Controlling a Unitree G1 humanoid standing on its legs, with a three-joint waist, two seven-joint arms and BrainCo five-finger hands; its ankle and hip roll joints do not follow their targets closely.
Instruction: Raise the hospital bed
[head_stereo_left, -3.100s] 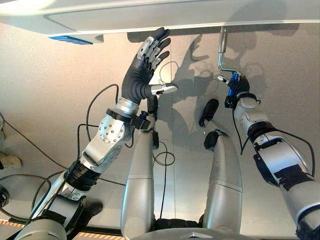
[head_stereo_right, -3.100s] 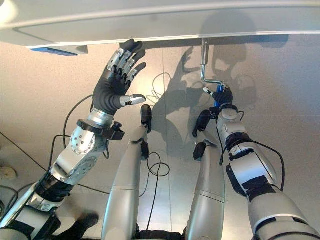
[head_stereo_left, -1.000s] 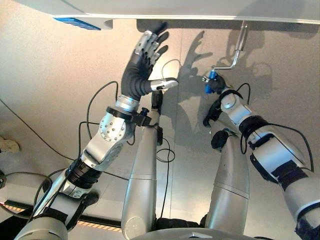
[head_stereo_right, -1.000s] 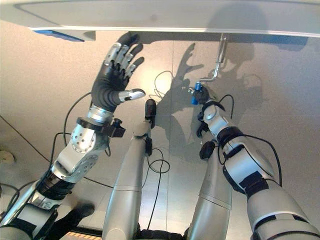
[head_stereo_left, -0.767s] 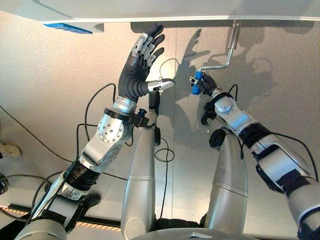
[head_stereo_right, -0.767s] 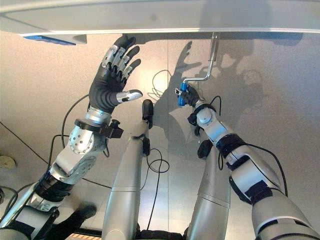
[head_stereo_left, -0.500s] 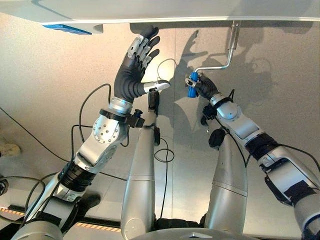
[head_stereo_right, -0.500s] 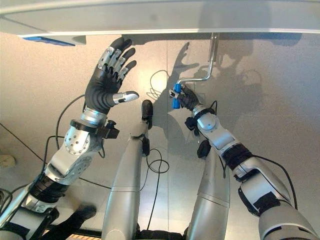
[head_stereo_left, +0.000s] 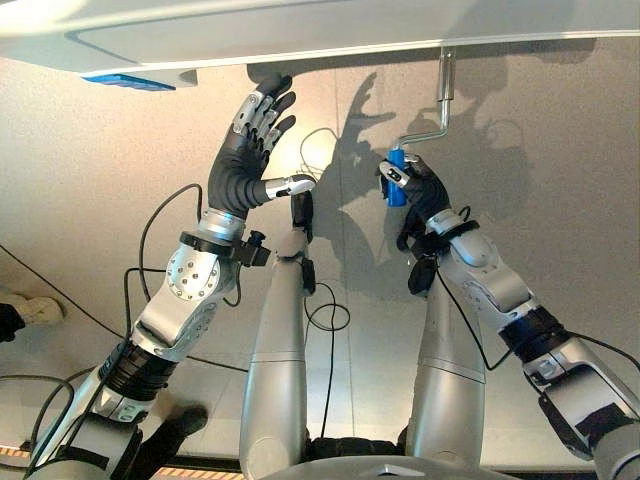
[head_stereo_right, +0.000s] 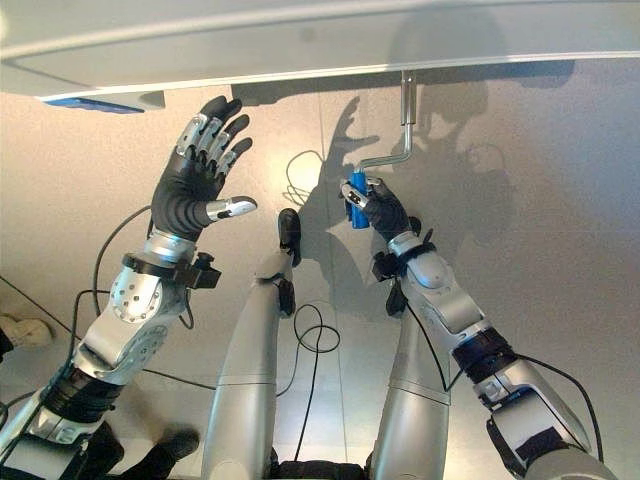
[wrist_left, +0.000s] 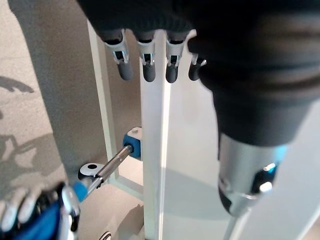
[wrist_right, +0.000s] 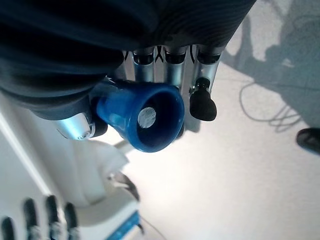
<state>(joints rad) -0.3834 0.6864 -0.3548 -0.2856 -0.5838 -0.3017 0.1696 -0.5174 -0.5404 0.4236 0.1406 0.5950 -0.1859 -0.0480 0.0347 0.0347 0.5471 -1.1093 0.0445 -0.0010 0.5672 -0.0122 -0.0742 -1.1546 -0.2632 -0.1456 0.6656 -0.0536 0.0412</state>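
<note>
The white hospital bed frame (head_stereo_left: 300, 30) runs along the top of the eye views. A silver crank (head_stereo_left: 443, 100) hangs from its edge and bends into a blue handle (head_stereo_left: 394, 185). My right hand (head_stereo_left: 420, 195) is shut on that blue handle (wrist_right: 147, 117), fingers and thumb curled round it. The handle now points roughly upright, left of the crank's shaft. My left hand (head_stereo_left: 245, 150) is raised with straight, spread fingers, their tips just under the bed's edge near a blue label (head_stereo_left: 140, 80). The left wrist view has the crank (wrist_left: 107, 167) running to a blue fitting (wrist_left: 133, 143) on the frame.
Grey floor lies under the bed. A person's shoe (head_stereo_left: 30, 312) shows at the far left edge. The bed's white post (wrist_left: 152, 165) stands close ahead of my left hand's fingers.
My right hand has swung the crank's blue handle from the right, round to the left and higher, turning it upright. The left hand has drifted slightly left, staying open.
</note>
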